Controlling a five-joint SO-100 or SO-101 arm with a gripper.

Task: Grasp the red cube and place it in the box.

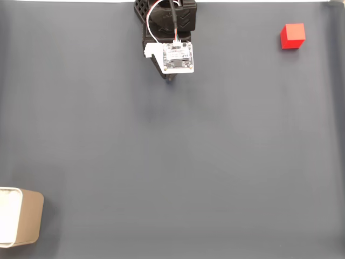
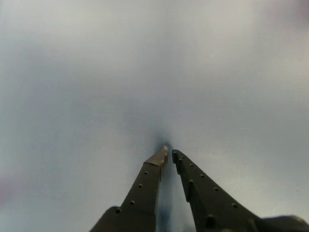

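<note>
Grey matting (image 1: 178, 162) covers the whole table in the fixed view, and on it lie just two loose things: one red cube and one box. One red cube (image 1: 292, 36) sits in the upper right of the frame, resting flat on the mat with nothing touching it. One box (image 1: 24, 224), tan outside and white within, sits at the lower left edge, partly cut off by the frame border. Cube and box are well apart, on opposite corners of the frame.

One arm (image 1: 167, 27) enters from the top centre of the fixed view, black in body, with a white circuit board (image 1: 178, 56) on its upper side and a few thin wires (image 1: 156, 24) looping above that. It stands well to the left of the cube and far above the box in the frame.

In the wrist view the gripper (image 2: 168, 153) rises from the bottom centre as two dark fingers (image 2: 145, 188) dotted with small holes. Their tips nearly meet, with only a thin sliver between them, and nothing is held. Beneath them lies bare grey mat, blurred, with a small dark shadow at the tips.
</note>
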